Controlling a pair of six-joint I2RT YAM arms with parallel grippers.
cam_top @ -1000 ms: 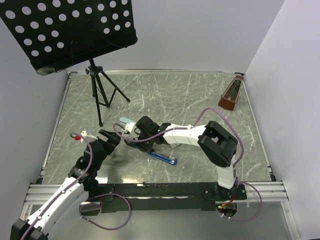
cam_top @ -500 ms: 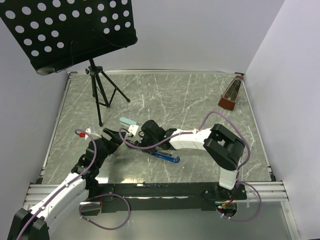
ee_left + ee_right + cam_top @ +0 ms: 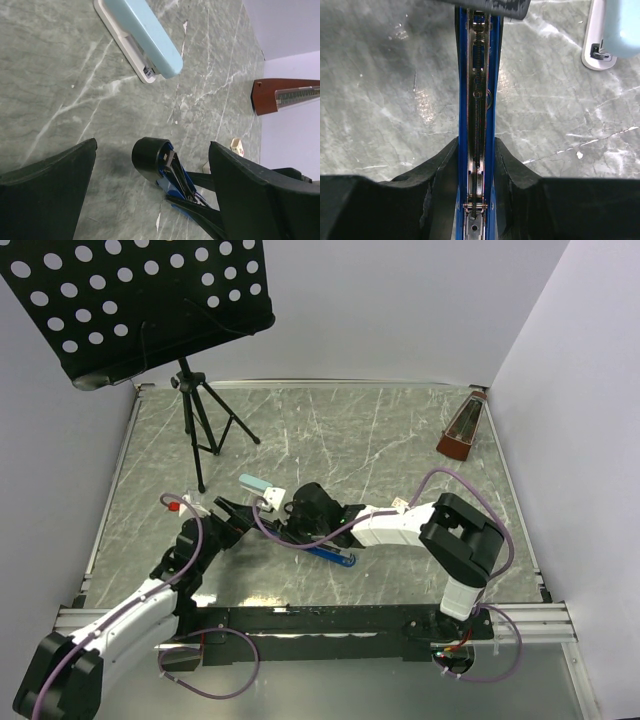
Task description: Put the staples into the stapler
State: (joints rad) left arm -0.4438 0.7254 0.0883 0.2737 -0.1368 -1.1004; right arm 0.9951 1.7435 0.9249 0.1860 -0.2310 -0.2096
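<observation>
The dark blue stapler (image 3: 476, 100) stands hinged open, its inner channel and spring showing in the right wrist view. My right gripper (image 3: 476, 170) is shut on its blue sides. In the top view the stapler (image 3: 335, 557) lies near the table's front middle, under the right gripper (image 3: 303, 518). My left gripper (image 3: 152, 145) is open, its jaws wide on either side of the stapler's black rounded end (image 3: 150, 156), not touching it; in the top view it (image 3: 238, 512) sits just left of the right gripper. A small whitish box with reddish print (image 3: 236, 146) lies beyond. No staple strip shows.
A light blue stapler (image 3: 255, 483) lies just behind the grippers, also in the left wrist view (image 3: 142, 37) and the right wrist view (image 3: 615, 30). A brown metronome (image 3: 460, 430) stands at the back right. A black music stand (image 3: 200, 430) stands at the back left.
My left gripper has moved right and forward, closer to the stapler's end. My right arm has shifted a little nearer and rightward, still holding the stapler.
</observation>
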